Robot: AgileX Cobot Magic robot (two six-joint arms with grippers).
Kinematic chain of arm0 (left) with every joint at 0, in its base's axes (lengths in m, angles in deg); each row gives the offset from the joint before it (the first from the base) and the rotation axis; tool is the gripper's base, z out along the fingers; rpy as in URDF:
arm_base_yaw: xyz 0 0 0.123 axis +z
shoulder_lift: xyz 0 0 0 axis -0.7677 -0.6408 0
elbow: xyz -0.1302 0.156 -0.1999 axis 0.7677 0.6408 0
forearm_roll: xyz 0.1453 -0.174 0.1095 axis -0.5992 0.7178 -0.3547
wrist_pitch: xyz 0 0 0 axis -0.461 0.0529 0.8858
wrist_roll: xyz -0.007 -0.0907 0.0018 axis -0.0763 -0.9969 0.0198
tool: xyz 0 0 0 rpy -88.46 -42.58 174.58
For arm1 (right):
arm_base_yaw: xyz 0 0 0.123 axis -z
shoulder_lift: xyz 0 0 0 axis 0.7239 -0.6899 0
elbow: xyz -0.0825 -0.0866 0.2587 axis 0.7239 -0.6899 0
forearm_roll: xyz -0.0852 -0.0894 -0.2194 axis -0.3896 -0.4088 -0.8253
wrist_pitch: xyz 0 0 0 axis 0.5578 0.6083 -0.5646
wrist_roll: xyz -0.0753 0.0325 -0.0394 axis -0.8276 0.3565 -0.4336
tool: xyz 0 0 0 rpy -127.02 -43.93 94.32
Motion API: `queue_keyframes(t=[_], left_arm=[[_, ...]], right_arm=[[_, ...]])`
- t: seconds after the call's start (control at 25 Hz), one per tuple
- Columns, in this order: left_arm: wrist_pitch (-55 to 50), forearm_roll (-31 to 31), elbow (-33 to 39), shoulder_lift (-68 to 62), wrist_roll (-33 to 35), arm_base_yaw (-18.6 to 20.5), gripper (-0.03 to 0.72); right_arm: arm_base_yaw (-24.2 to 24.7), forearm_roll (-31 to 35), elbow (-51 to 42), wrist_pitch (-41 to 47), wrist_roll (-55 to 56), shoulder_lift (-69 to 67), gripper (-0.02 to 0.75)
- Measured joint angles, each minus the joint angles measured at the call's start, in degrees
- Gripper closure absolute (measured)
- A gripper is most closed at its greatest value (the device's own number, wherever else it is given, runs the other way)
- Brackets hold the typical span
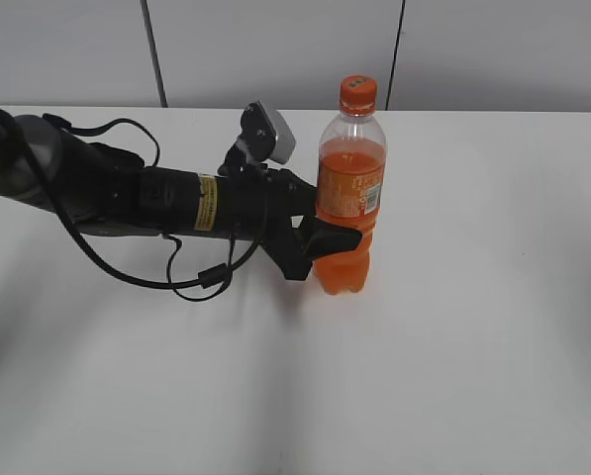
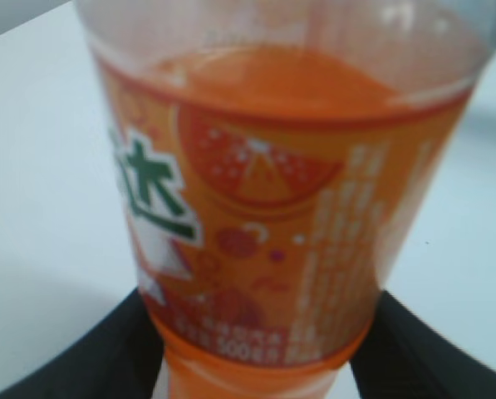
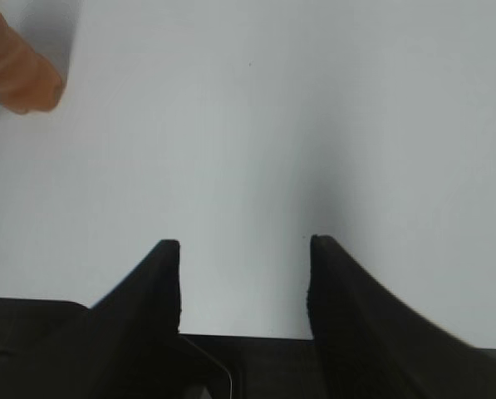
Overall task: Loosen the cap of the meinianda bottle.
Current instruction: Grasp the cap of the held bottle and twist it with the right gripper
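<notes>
Here the meinianda bottle (image 1: 348, 203) stands upright inside the left gripper (image 1: 327, 236).

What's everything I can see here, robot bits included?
Meinianda bottle: one, clear plastic with orange drink and orange label, upright on the table, right of centre.
Cap: one, orange, on the bottle's neck.
Table: one, white, under everything.
Wall panels: pale grey, behind the table.
Left arm: one, black with cables, reaching in from the left.
Left gripper: one, black, shut around the bottle's lower body.
Right gripper: one, black, open over bare table; not visible in the exterior view.
</notes>
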Motion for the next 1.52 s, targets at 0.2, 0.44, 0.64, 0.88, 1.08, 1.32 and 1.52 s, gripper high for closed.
queue_keyframes(t=[0.2,0.44,0.64,0.88,1.08,1.32,1.52], left_arm=[[0.1,0.0,0.0,0.0,0.0,0.0,0.284],[0.1,0.0,0.0,0.0,0.0,0.0,0.284],[0.1,0.0,0.0,0.0,0.0,0.0,0.284],[0.1,0.0,0.0,0.0,0.0,0.0,0.284],[0.1,0.0,0.0,0.0,0.0,0.0,0.284],[0.1,0.0,0.0,0.0,0.0,0.0,0.284],[0.1,0.0,0.0,0.0,0.0,0.0,0.284]], right_arm=[[0.0,0.0,8.3,3.6,-1.5,-14.8,0.371],[0.0,0.0,17.6,3.9,-3.3,-27.0,0.371],[0.0,1.3,24.6,3.9,-3.5,-34.6,0.372],[-1.3,4.8,30.6,3.9,-4.2,-40.2,0.372],[-8.6,4.5,35.8,4.0,-3.6,-44.7,0.372],[-19.8,3.6,44.3,4.1,-0.1,-51.2,0.372],[-25.6,3.4,50.1,4.1,2.4,-55.2,0.372]])
